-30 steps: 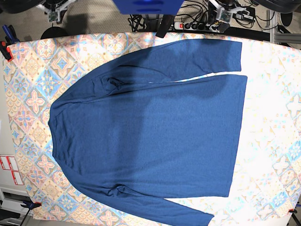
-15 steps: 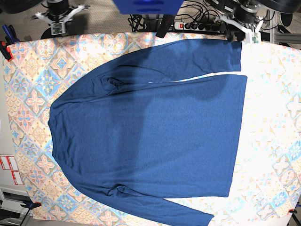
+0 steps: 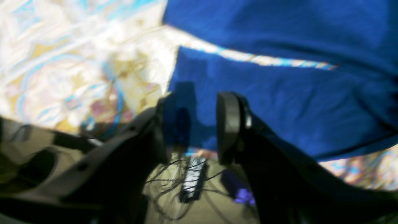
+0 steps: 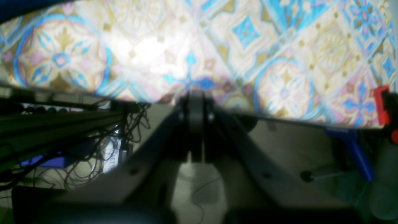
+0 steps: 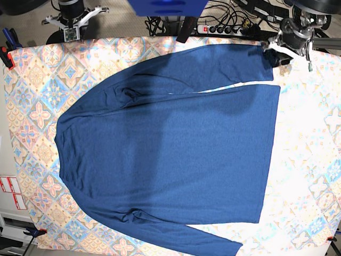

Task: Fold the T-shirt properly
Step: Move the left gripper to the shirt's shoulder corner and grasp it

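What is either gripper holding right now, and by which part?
Nothing. The left gripper is open over the sleeve cuff of the long-sleeved shirt, not gripping it; the right gripper is shut on nothing.

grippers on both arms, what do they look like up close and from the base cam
In the wrist views both grippers, left and right, have black curved fingers with flat dark pads, on black angled arms. In the base view their heads look white and grey; the right one carries a small green-and-white tag.

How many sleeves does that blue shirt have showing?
2. One sleeve lies along the table's far edge, just above the shirt body; the other sleeve runs along the near edge, its cuff at the frame's bottom.
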